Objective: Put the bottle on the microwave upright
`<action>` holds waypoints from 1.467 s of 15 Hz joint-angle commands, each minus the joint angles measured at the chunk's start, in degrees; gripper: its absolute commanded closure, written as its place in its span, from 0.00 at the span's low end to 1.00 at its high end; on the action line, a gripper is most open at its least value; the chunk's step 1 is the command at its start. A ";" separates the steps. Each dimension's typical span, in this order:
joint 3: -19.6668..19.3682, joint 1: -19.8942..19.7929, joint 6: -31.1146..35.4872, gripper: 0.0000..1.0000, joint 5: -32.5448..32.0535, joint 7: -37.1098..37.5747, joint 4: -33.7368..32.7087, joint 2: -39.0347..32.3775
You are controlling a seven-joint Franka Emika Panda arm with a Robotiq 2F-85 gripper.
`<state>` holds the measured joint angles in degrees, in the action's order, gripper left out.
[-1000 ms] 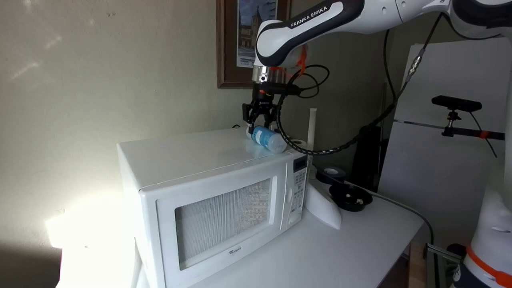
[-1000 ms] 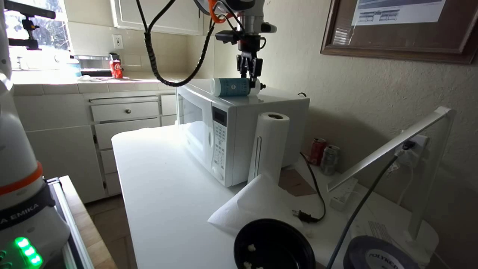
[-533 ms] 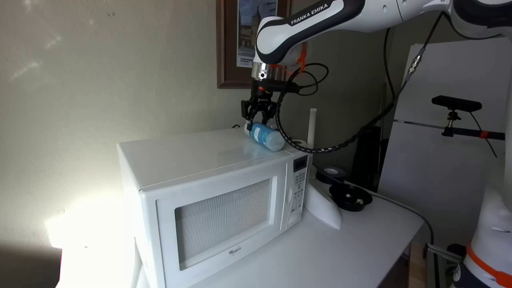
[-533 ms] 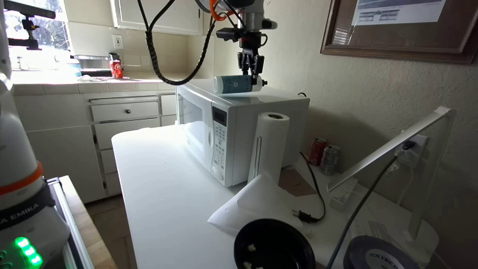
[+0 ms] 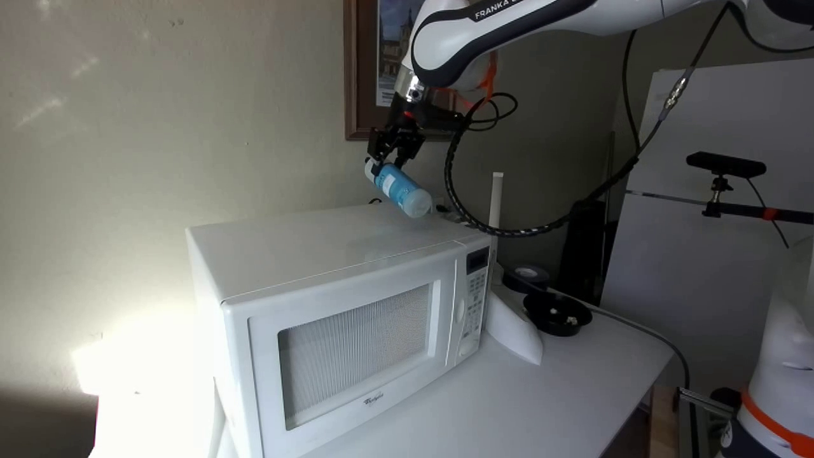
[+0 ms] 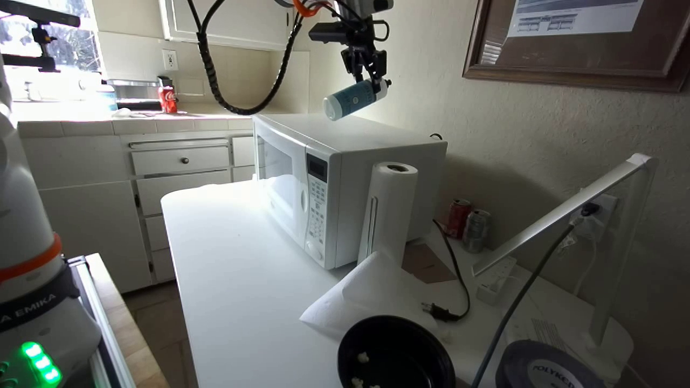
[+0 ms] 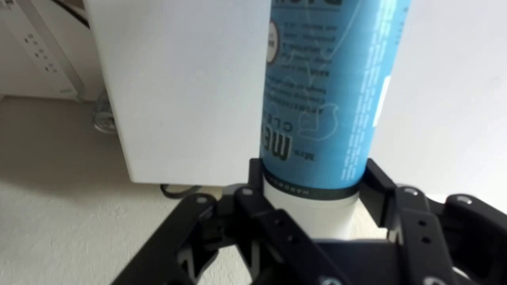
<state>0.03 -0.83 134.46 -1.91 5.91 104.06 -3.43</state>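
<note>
Gripper (image 7: 313, 171) clasping tilted bottle (image 6: 351, 100), above microwave (image 5: 346, 324); lettering (image 7: 280, 147) sharpest in wrist view

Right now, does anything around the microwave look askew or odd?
Yes: the bottle hangs tilted in the gripper above the microwave, not upright. A power plug lies loose near the black bowl, plugged into nothing.

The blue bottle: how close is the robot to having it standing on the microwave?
Done: the gripper holds the bottle near its top. In hand: it hangs tilted above the microwave, base end lower. Left, it seems: tip it fully upright, set its base down, let go.
</note>
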 commanded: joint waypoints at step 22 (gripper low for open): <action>2.47 2.51 32.20 0.40 31.80 -38.89 18.13 8.79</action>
<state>2.50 1.69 166.66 29.89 -32.98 122.19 5.36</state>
